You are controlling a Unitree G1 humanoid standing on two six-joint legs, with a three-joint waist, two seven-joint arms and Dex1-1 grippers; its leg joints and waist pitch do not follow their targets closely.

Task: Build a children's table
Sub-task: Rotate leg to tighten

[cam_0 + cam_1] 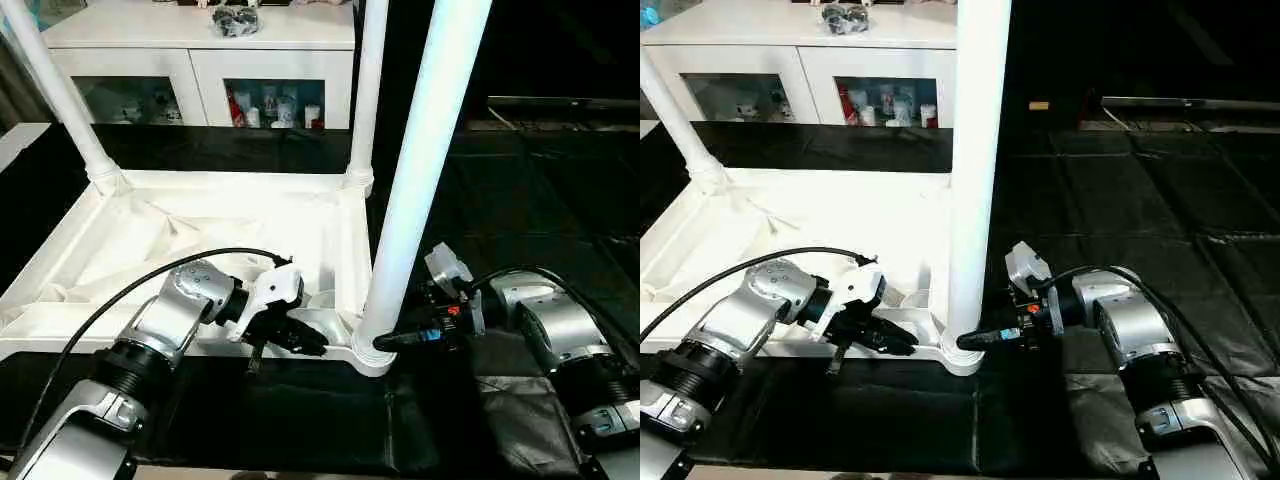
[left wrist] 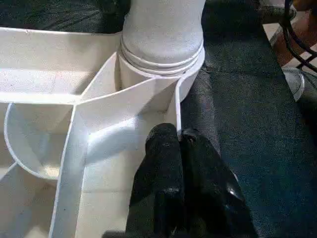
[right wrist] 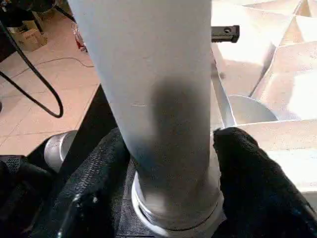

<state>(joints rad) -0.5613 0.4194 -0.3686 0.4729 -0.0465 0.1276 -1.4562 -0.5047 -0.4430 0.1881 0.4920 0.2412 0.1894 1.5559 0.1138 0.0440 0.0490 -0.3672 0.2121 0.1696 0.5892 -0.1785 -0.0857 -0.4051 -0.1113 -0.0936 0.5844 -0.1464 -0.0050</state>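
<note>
We see smooth, glossy white plastic on the tabletop [image 1: 150, 240] and leg [image 1: 425, 170] — black mat [image 1: 520, 210] matt, quilted cloth.

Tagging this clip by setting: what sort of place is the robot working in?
Probably a home-like room or a lab staged as one. A white cabinet with glass doors holds bottles and small items, black mats cover the work surface, and the floor beside them is tiled, with loose cables.

white cabinet [image 1: 200, 45] at the back, glass doors, small bottles behind the panes | dark small item [image 1: 234, 18] on cabinet top | black padded mat [image 1: 520, 200] covering the work surface | black cable [image 3: 34, 94] on tan tiles
</note>
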